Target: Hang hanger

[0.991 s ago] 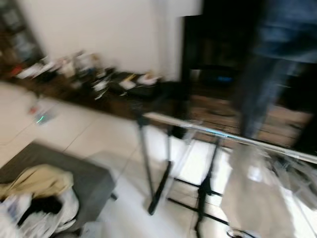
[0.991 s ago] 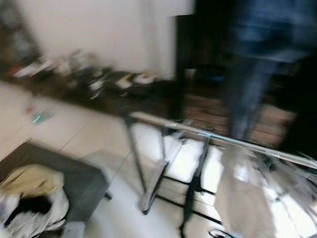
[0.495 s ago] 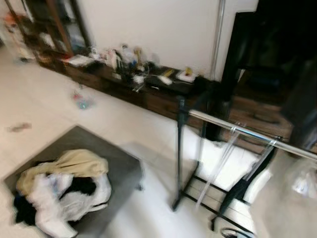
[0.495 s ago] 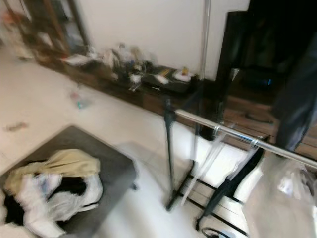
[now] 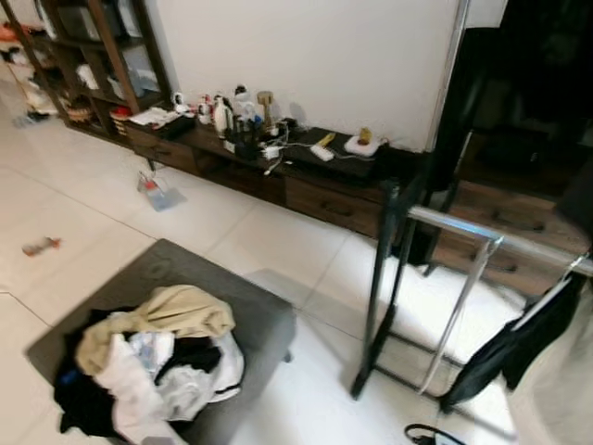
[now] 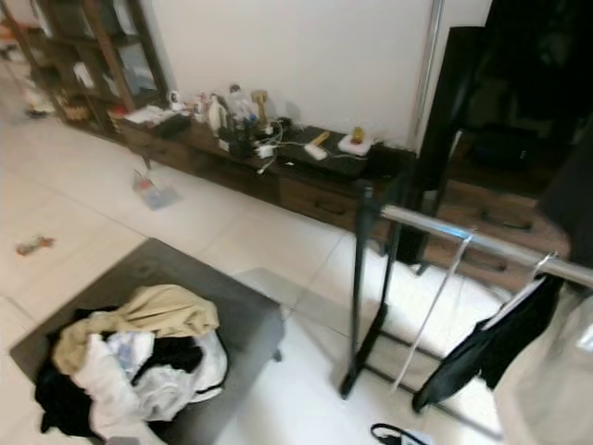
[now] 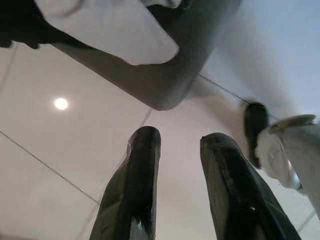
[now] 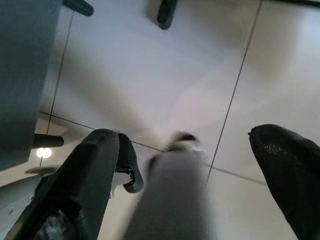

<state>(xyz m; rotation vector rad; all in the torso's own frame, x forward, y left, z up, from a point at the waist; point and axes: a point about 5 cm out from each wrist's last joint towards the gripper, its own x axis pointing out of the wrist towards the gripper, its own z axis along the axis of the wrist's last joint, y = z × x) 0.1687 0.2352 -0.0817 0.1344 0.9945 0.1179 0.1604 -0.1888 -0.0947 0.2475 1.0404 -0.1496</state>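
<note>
White tiled floor (image 5: 83,209), white wall (image 5: 306,56), a cluttered low wooden sideboard (image 5: 306,181), dark shelving (image 5: 88,56).

The left pincer (image 7: 177,145) has two long black fingers (image 7: 135,190), glossy and rounded at the tips, broadening toward the lower edge of the frame; a pale scuff marks the base of one. The right pincer (image 8: 200,150) has two black fingers (image 8: 85,185) of the same build, the one at lower right finely speckled, with a blurred grey part of the body between them
</note>
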